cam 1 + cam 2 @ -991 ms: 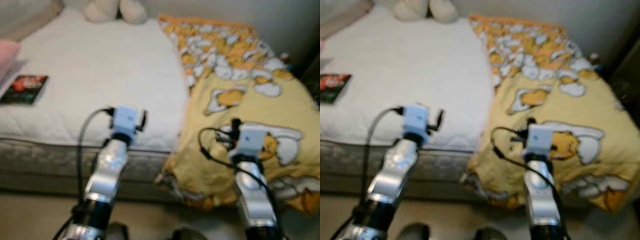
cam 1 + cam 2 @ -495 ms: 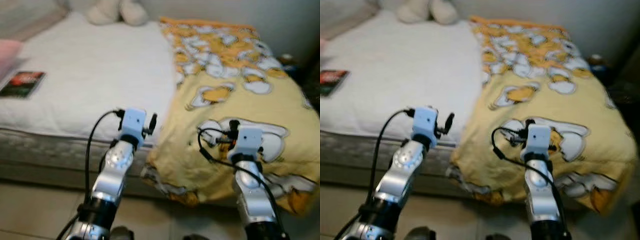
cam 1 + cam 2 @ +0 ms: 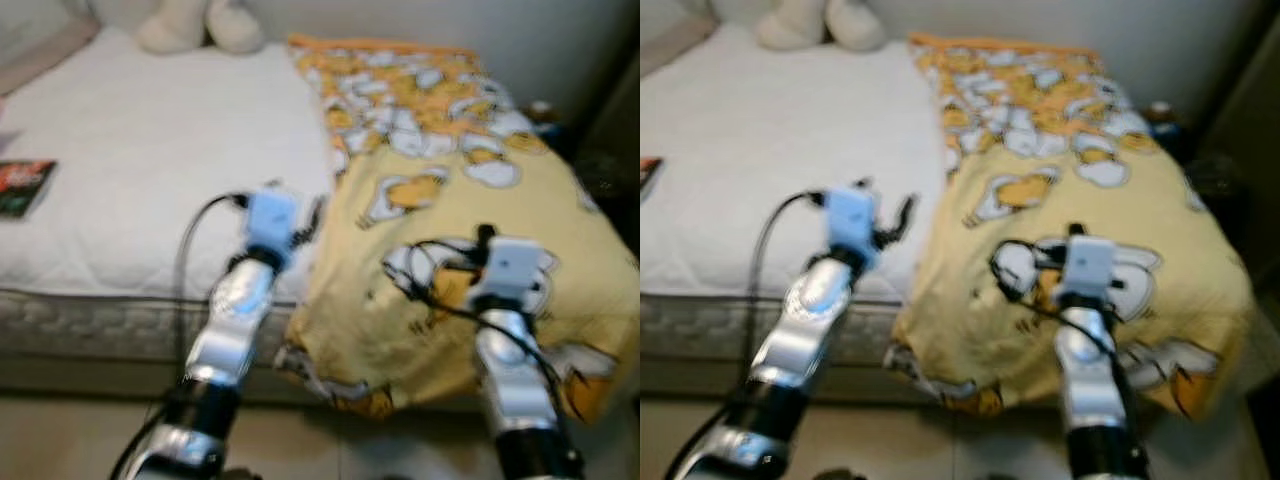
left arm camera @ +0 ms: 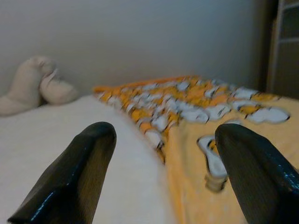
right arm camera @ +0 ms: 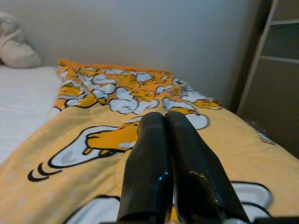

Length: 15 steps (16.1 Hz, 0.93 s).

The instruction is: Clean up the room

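Note:
A yellow cartoon-print blanket covers the right part of the bed and hangs over its front edge. The white mattress lies bare to its left. My left gripper is open and empty, held above the mattress's front edge right beside the blanket's left edge; its fingers point toward the wall. My right gripper is shut with nothing in it, hovering low over the blanket's front part. The eye views are blurred.
A cream plush toy sits at the head of the bed by the wall. A dark-covered book lies at the mattress's left edge. Dark furniture stands right of the bed. Pale floor runs along the bed's front.
The whole view has shifted, so the camera moved toward the right. The left gripper now stands closer to the blanket's edge. Both arms stay raised over the bed.

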{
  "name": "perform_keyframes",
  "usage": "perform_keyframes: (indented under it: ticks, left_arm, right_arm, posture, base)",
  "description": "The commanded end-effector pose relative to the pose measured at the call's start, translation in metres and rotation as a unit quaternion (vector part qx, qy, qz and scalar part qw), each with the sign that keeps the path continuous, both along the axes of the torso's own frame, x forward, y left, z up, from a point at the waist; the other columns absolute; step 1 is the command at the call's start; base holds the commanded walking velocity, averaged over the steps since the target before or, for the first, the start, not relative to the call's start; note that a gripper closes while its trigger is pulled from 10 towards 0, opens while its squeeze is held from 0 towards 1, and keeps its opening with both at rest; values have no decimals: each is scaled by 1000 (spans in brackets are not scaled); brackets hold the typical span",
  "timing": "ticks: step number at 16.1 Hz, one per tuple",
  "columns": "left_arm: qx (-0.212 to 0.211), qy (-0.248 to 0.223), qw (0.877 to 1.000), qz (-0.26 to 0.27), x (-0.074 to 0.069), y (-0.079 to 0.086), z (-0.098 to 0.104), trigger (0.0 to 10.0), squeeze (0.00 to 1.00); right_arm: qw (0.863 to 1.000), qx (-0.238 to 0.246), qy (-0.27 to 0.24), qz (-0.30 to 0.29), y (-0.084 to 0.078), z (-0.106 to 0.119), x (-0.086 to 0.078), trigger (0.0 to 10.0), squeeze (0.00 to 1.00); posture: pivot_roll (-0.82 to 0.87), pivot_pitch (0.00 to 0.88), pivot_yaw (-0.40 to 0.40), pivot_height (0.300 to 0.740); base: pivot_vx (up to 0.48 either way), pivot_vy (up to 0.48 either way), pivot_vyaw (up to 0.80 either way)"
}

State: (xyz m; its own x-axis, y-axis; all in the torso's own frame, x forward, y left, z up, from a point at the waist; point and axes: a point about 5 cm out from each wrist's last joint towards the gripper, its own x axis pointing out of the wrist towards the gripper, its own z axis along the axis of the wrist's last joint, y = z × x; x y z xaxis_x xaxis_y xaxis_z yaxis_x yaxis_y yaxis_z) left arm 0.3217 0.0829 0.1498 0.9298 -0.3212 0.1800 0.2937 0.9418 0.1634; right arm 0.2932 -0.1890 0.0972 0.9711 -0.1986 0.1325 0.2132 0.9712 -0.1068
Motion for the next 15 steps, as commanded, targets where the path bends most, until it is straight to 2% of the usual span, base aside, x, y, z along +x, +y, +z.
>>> perform_keyframes:
  ticks: [1, 8, 11, 12, 13, 14, 15]
  left_arm:
    - [2, -6, 1000, 6, 1, 7, 2, 10000, 0]
    - [3, 5, 1000, 15, -1, 11, -4, 10000, 0]
    - [11, 49, 999, 10, 1, 11, -15, 10000, 0]
    - [2, 84, 996, -6, 3, 11, -23, 10000, 0]
    - [-8, 154, 987, -40, 5, 9, -38, 10000, 0]
    - [-13, 204, 977, -56, 5, 13, -52, 10000, 0]
    - [-23, 230, 971, -67, 3, 16, -58, 10000, 0]
  right_arm:
    - [1000, 2, -19, 10, 8, 9, 7, 10000, 0]
    - [1000, 0, -6, 22, 8, 5, 12, 10000, 0]
    - [999, 4, 5, 35, 11, 1, 11, 10000, 0]
    - [999, 1, 11, 31, 8, -3, 7, 10000, 0]
    - [999, -2, 21, 24, 4, -8, 0, 10000, 0]
    - [999, -6, 28, 20, 2, -12, -8, 10000, 0]
    - [999, -10, 29, 15, 0, -13, -16, 10000, 0]
  posture:
    - [63, 0, -32, 699]
    - [69, 0, -39, 699]
    - [62, 0, -33, 699]
    - [58, 0, -33, 699]
    - [50, 0, -32, 699]
    - [37, 0, -33, 699]
    - [15, 15, -26, 699]
  base:
    - [469, 0, 0]
    - [460, 0, 0]
    - [0, 0, 0]
    - [0, 0, 0]
    - [0, 0, 0]
    - [0, 0, 0]
    - [0, 0, 0]
